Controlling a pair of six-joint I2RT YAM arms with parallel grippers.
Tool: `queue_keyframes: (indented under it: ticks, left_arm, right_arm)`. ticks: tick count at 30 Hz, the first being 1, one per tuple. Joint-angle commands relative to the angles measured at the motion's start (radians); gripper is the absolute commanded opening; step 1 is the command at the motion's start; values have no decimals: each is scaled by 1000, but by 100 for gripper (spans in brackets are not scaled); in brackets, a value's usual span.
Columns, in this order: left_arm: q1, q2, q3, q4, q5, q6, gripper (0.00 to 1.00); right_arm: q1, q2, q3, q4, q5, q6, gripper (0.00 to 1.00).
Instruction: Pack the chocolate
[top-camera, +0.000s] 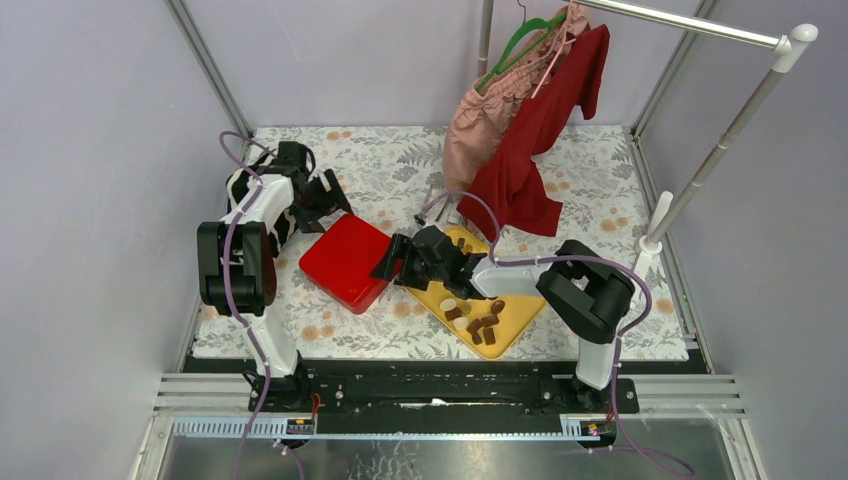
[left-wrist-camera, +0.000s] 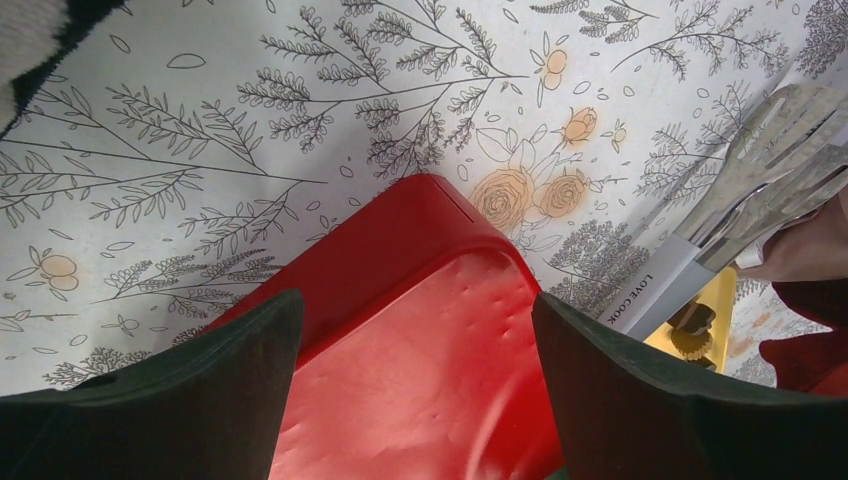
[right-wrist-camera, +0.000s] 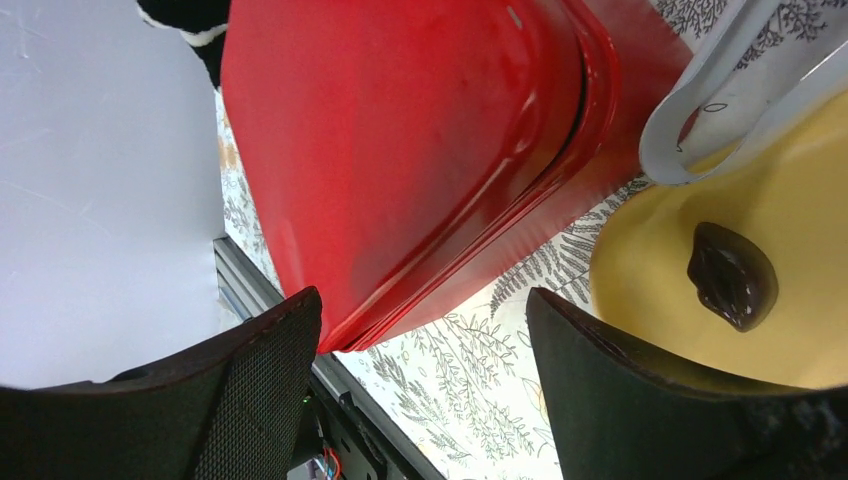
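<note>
Two robot arms close in on a shut red box (top-camera: 345, 262) lying on the floral surface (top-camera: 330, 335), with none of the chocolate (top-camera: 478, 322) packed. The brown, tan and cream pieces sit heaped at the near end of a yellow tray (top-camera: 520, 300) just right of the box, and a few dark and tan pieces lie together farther up the tray. The left claw (left-wrist-camera: 416, 310) hangs released above the box's far corner, jaws wide and holding nothing. The right claw (right-wrist-camera: 424, 305), equally spread and empty, faces the box's tray-side edge, where the lid seam shows. The step in hand appears to be opening the box. The next move likely calls for one claw to steady the base while the other catches the lid's narrow lip. Metal tongs (left-wrist-camera: 760, 180) lie at the tray's far end.
</note>
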Motion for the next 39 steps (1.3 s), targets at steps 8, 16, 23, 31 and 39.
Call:
queue_keyframes:
  ticks: [8, 16, 23, 31, 39]
  left_arm:
    - [3, -15, -40, 21, 69, 18, 88]
    - [3, -23, -46, 32, 88, 14, 86]
    - [1, -45, -40, 32, 96, 11, 84]
    - [1, -77, -45, 32, 117, 11, 83]
    - [0, -76, -89, 52, 111, 7, 82]
  right_arm:
    - [-23, 66, 11, 162, -31, 138, 73]
    - [-31, 66, -21, 201, -27, 155, 57]
    - [-31, 86, -43, 239, -40, 179, 43]
    - [-31, 70, -63, 246, -20, 185, 26]
    - [-33, 68, -75, 246, -13, 182, 4]
